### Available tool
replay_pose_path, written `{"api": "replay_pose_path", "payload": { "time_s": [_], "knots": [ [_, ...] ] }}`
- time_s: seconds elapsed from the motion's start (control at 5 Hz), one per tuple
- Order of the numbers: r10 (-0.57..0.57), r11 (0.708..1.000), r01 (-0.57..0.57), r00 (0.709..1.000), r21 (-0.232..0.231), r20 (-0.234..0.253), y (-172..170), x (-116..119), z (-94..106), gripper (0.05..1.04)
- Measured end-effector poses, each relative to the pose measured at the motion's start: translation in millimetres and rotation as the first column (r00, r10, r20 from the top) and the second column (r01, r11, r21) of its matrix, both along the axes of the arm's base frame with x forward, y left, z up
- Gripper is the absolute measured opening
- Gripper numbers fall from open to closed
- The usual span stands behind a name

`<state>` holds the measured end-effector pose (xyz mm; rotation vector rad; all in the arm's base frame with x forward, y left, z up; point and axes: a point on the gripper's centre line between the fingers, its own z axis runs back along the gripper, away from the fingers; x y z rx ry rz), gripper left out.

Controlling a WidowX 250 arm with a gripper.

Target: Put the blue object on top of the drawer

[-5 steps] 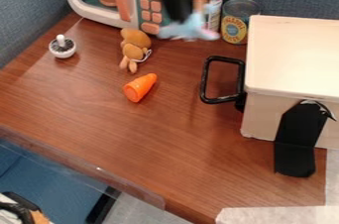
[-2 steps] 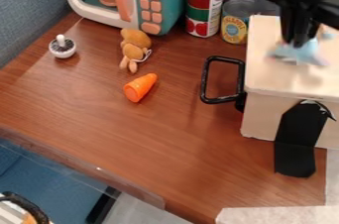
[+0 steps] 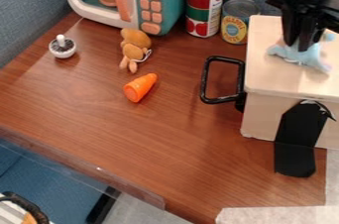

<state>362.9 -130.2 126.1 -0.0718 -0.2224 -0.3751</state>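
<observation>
The light-blue plush toy (image 3: 310,59) is on the pale drawer box (image 3: 285,80), inside its left edge, with bare top between it and the front edge; the black handle (image 3: 204,82) juts out left, and the pineapple can (image 3: 237,28) stands just beside the rear left corner; the plush's long axis slants from upper left to lower right, its pinkish end pointing lower right; the gripper (image 3: 297,48) hangs over it, fingers pinching its middle.
</observation>
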Motion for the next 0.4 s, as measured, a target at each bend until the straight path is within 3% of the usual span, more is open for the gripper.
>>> {"api": "replay_pose_path", "payload": {
  "time_s": [0.4],
  "knots": [
    [0.095, 0.995, -0.093, 0.988, -0.022, 0.123, 14, -18, 64.4, 0.928]
  ]
}}
